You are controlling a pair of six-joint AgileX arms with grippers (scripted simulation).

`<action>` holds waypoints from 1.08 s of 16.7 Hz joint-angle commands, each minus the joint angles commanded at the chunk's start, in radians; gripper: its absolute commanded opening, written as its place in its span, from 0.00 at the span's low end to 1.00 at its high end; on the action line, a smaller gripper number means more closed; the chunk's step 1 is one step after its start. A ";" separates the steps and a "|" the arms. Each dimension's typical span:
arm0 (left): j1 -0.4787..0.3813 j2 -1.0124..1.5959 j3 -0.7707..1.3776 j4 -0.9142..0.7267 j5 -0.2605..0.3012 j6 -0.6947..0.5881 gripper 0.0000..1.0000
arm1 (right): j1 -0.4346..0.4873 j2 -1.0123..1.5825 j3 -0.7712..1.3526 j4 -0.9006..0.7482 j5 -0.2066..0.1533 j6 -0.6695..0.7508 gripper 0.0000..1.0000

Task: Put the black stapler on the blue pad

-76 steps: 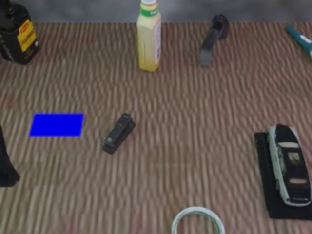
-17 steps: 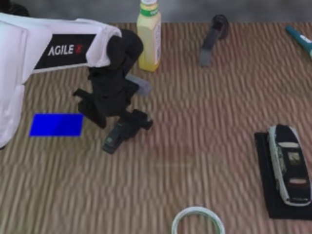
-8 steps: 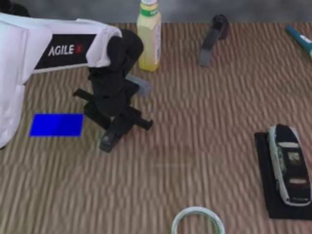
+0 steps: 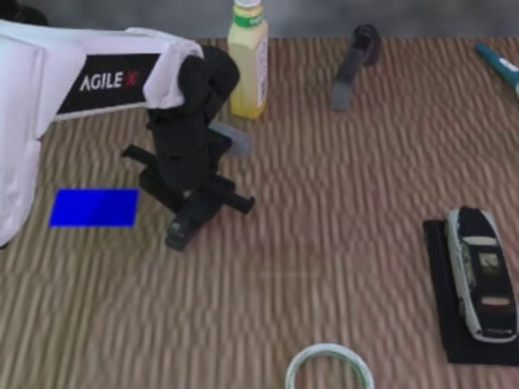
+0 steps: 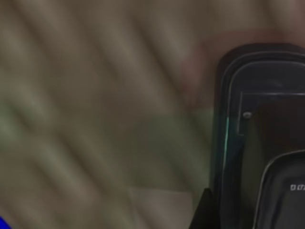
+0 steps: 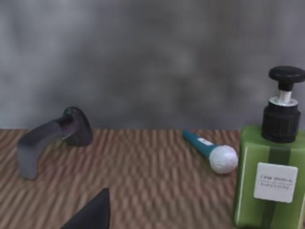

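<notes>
1. Now grasp step: left gripper pinching black stapler, just right of blue pad.
2. Next, likely: lift, carry left over pad, lower, release.
3. Right arm out of view, parked.

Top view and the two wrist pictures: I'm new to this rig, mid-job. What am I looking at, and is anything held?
The top view looks down on a table worked by two AgileX arms. The left gripper is down over the black stapler, and its jaws appear closed on it. The blue pad lies just to its left. The left wrist view is that arm's own camera, showing the stapler very close. The right arm is outside the top view. Its wrist camera sees a grey tool, a microphone and a green pump bottle. Also on the table are a yellow bottle, a model car and a tape ring.
</notes>
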 joint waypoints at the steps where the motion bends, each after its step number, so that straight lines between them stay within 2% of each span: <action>1: 0.000 -0.006 0.021 -0.024 0.000 0.000 0.00 | 0.000 0.000 0.000 0.000 0.000 0.000 1.00; 8: 0.017 -0.085 0.215 -0.309 -0.001 -0.005 0.00 | 0.000 0.000 0.000 0.000 0.000 0.000 1.00; 14: 0.013 -0.091 0.228 -0.324 -0.001 -0.002 0.00 | 0.000 0.000 0.000 0.000 0.000 0.000 1.00; 18: 0.039 -0.091 0.230 -0.325 0.004 0.104 0.00 | 0.000 0.000 0.000 0.000 0.000 0.000 1.00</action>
